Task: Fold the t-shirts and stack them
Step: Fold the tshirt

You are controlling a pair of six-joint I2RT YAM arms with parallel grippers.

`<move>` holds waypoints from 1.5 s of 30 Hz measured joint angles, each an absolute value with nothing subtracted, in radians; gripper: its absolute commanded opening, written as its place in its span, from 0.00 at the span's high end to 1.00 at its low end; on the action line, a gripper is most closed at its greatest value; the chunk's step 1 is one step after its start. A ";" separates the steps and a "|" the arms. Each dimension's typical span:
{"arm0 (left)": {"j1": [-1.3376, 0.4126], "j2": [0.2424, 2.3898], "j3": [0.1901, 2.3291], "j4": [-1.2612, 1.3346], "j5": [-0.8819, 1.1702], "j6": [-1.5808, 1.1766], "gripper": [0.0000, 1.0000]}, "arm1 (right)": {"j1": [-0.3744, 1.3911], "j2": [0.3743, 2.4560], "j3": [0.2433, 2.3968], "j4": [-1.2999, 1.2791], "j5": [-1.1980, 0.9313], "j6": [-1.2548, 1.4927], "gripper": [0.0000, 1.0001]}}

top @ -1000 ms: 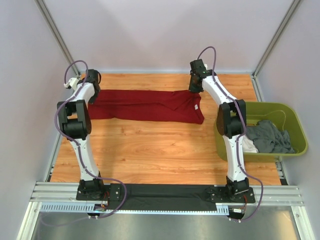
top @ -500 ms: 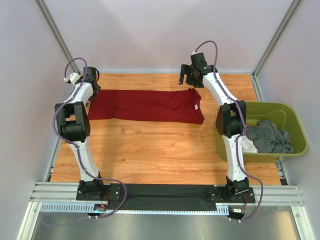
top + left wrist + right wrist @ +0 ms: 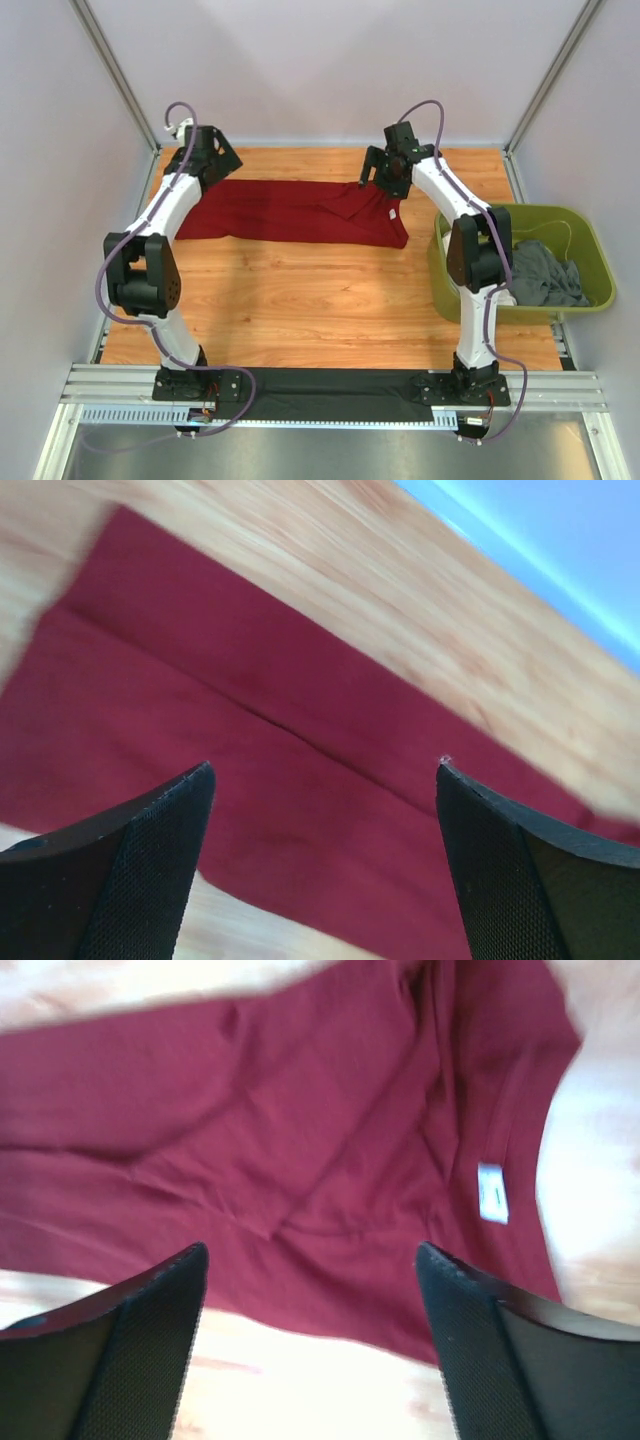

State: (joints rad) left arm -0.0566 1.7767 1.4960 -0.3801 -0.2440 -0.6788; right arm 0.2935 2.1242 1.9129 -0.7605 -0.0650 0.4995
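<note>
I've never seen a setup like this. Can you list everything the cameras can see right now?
red t-shirt: one, dark red, folded into a long strip across the far part of the table.
neck label: one, white, near the red t-shirt's right end.
grey t-shirt: one, dark grey, crumpled in the tub.
white t-shirt: one, white, in the tub, mostly hidden.
tub: one, olive green, at the table's right edge.
table: one, light wood.
left gripper: one, black, open and empty over the shirt's left end.
right gripper: one, black, open and empty over the shirt's right end.
</note>
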 measured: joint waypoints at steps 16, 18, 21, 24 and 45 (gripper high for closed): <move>-0.281 1.990 1.574 -0.393 0.028 -0.637 0.21 | 0.314 2.091 1.714 -0.608 -0.115 0.641 0.60; -0.323 1.990 1.574 -0.391 0.033 -0.664 0.21 | 0.317 2.097 1.713 -0.588 -0.112 0.649 0.69; -0.366 1.990 1.574 -0.391 0.018 -0.719 0.21 | 0.320 2.138 1.729 -0.588 -0.083 0.643 0.84; -0.406 1.990 1.574 -0.392 -0.020 -0.781 0.21 | 0.317 2.191 1.742 -0.611 -0.051 0.624 0.90; -0.500 2.093 1.688 -0.440 -0.201 -0.794 0.23 | 0.275 2.205 1.708 -0.625 0.086 0.526 0.98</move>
State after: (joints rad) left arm -0.4995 2.0930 1.6882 -0.4397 -0.2008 -0.7940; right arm 0.2749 2.2051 1.7084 -0.6254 0.0856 0.5259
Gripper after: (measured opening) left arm 0.779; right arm 0.014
